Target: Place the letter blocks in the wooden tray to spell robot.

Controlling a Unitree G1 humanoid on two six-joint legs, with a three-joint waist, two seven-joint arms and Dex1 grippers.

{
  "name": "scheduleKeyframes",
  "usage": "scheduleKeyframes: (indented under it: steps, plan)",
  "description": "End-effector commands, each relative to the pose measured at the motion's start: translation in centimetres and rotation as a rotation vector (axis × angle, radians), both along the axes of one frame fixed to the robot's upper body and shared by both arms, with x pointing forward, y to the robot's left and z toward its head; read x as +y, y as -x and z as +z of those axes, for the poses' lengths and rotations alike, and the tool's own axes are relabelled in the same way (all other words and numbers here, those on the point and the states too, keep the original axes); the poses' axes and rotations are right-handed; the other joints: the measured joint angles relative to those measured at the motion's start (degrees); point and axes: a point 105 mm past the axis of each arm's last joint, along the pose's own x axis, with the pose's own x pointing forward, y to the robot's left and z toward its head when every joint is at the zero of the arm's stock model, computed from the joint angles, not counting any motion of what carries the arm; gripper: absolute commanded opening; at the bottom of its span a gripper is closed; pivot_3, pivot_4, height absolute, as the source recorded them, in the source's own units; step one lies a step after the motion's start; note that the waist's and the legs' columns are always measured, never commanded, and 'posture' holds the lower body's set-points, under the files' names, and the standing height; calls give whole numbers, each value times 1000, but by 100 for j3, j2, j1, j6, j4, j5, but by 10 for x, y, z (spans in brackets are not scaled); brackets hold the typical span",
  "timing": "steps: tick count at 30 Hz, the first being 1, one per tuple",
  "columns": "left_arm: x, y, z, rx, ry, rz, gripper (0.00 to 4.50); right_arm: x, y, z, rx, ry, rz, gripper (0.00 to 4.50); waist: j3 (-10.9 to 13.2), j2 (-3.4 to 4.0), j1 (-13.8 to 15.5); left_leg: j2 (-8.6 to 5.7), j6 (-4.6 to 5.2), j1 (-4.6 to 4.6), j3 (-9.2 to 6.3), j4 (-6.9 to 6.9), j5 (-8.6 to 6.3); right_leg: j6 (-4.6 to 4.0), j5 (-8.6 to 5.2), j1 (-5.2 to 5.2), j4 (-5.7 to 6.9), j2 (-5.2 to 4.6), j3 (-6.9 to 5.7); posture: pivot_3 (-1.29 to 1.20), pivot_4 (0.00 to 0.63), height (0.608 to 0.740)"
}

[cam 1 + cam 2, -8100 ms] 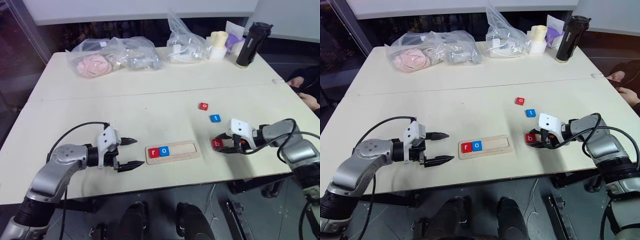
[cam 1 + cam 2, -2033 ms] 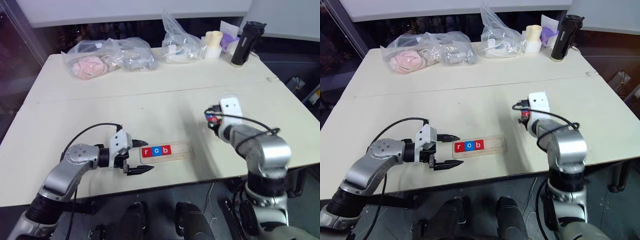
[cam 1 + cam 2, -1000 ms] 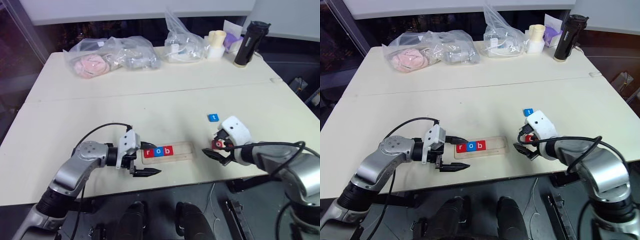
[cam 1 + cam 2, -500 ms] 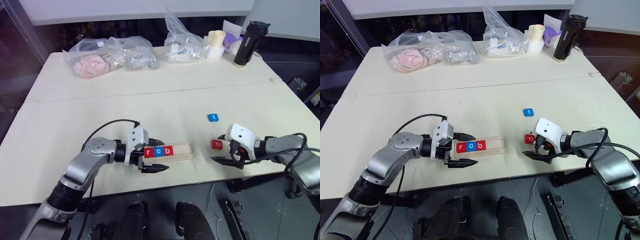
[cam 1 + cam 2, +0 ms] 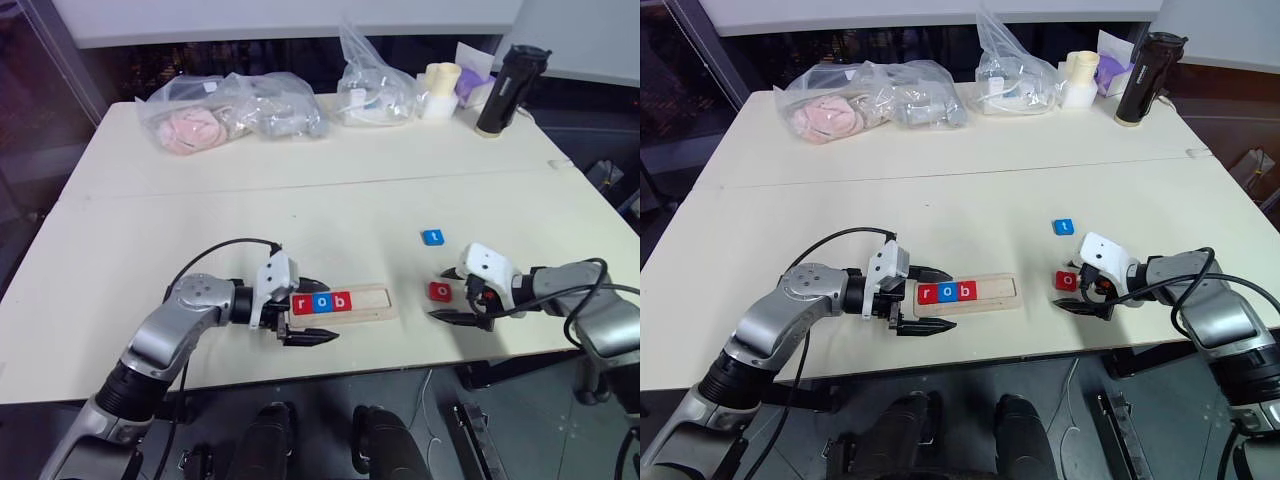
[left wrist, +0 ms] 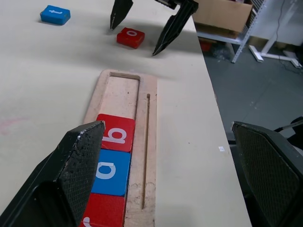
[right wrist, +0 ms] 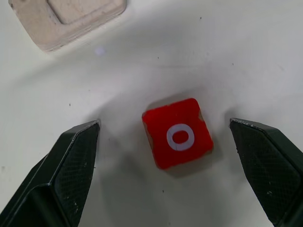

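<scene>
Now wooden tray (image 5: 370, 303) reads "rob"; red "o" block (image 7: 177, 134) between released right claw (image 7: 165, 175); left claw (image 5: 315, 312) released.

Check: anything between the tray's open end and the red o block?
Nothing. Bare table between the wooden tray and red o block, in both eye views.

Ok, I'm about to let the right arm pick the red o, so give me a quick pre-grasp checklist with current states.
1. Right gripper open: ok.
2. Red o block lies between the fingers, untouched, flat on the table: ok.
3. Wooden tray holds r, o, b; the slot next to b is free: ok.
4. Left gripper open, straddling the tray's near end, holding nothing: ok.
5. Blue t block lies apart from the o, out of the fingers' way: ok.
6. Fingers low enough to pinch the block's sides: ok.
</scene>
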Motion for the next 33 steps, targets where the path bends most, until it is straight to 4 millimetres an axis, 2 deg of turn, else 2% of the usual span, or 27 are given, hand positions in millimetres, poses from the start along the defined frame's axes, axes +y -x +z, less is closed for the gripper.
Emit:
scheduleKeyframes:
  steps: [1,3,7,8,12,18,21,25,33]
  plan:
    - [-4,3,4,-20,4,-16,4500,3,-3,4,-21,2,15,4241,0,0,0,0,0,1,0,0,0,0,0,0,1,0,0,0,150,725]
    - [-4,4,4,-19,4,-15,4500,3,-2,2,-17,4,15,3587,0,0,0,0,0,1,0,0,0,0,0,0,1,0,0,0,150,725]
    - [-1,4,4,-21,-1,-3,4500,-1,-2,2,-18,23,8,1448,0,0,-1,0,0,1,0,2,0,0,0,2,2,0,0,0,150,725]
    - [0,4,3,-21,-3,-1,4500,-2,-3,3,-20,25,6,1112,0,0,-1,0,0,2,0,3,0,0,0,3,2,0,0,0,150,725]
    - [1,3,4,-20,-1,16,4500,11,-4,16,-61,13,43,1125,0,0,-1,0,0,4,-1,5,0,0,0,5,2,0,0,0,150,725]
    - [-2,4,7,-22,11,37,4500,57,5,34,-96,-32,196,1125,0,0,-8,1,0,5,-2,4,0,1,1,4,6,0,0,0,150,725]
    - [-1,3,7,-20,12,54,4500,78,10,35,-95,-48,268,1125,0,0,-4,1,0,5,-6,5,0,1,1,5,7,2,-1,0,150,725]
    - [2,4,7,-23,9,75,4500,96,6,31,-94,-47,320,1125,0,0,-5,0,0,4,-3,9,0,1,1,6,7,-1,0,0,150,725]
    - [7,6,8,-21,6,114,4500,111,-3,21,-85,-30,373,1125,0,0,-5,-1,0,4,-4,14,0,0,2,8,7,-2,0,0,150,725]
